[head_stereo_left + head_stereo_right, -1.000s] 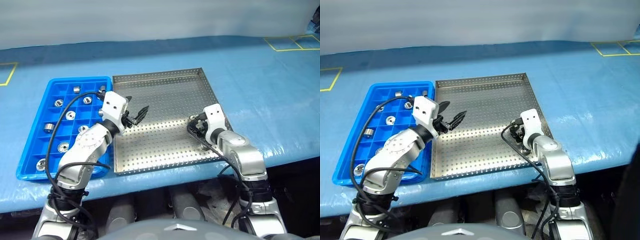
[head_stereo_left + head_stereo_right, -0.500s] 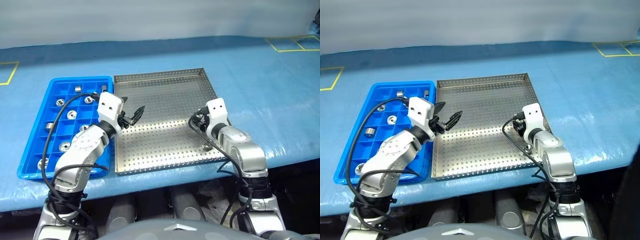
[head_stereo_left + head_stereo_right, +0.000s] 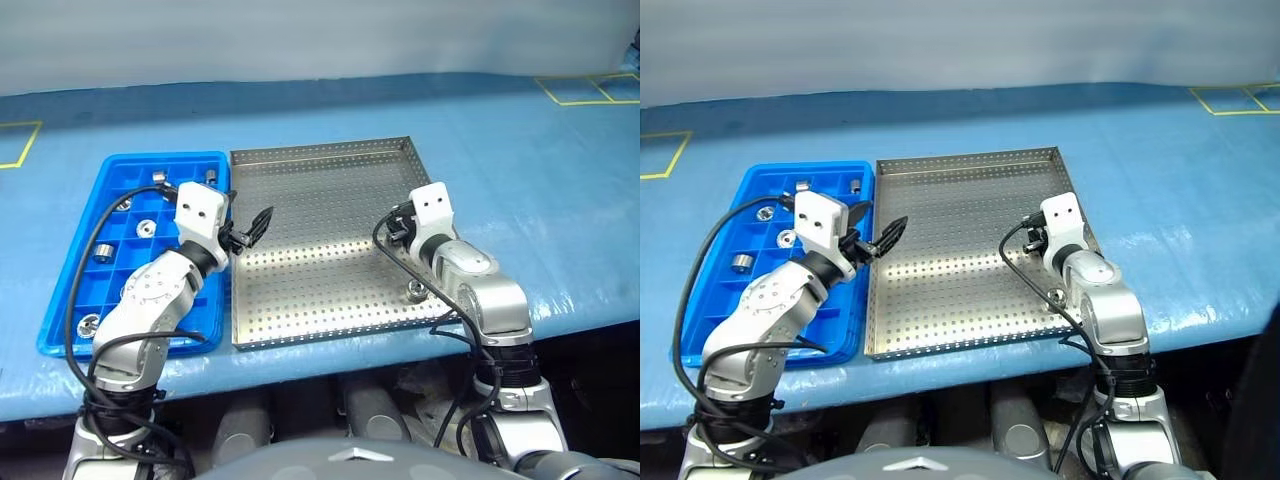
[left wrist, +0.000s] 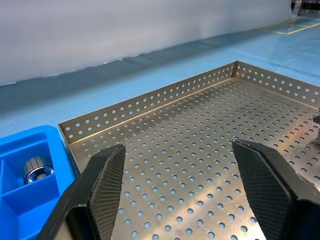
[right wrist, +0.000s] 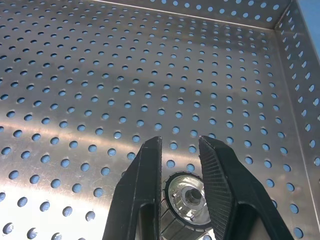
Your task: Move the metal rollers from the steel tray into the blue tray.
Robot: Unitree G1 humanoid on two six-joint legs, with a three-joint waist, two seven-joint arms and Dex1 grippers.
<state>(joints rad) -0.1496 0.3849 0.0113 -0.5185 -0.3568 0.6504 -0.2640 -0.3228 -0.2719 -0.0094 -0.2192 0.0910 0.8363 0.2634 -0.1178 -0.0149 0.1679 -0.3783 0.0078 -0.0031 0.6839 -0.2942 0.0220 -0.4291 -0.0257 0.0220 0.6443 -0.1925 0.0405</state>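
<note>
Roller (image 5: 187, 202) between fingers (image 5: 142, 195)

The light is bright and even in all views, and it seems to come from above. The steel tray (image 5: 150, 75) shows broad pale glare bands across its perforated floor in the right wrist view. On the blue tabletop sheet (image 3: 540, 190), at the right of the head views, there are soft white reflections. Shadows are weak and short. The left wrist view is sharp near the bottom and softer toward the top.
</note>
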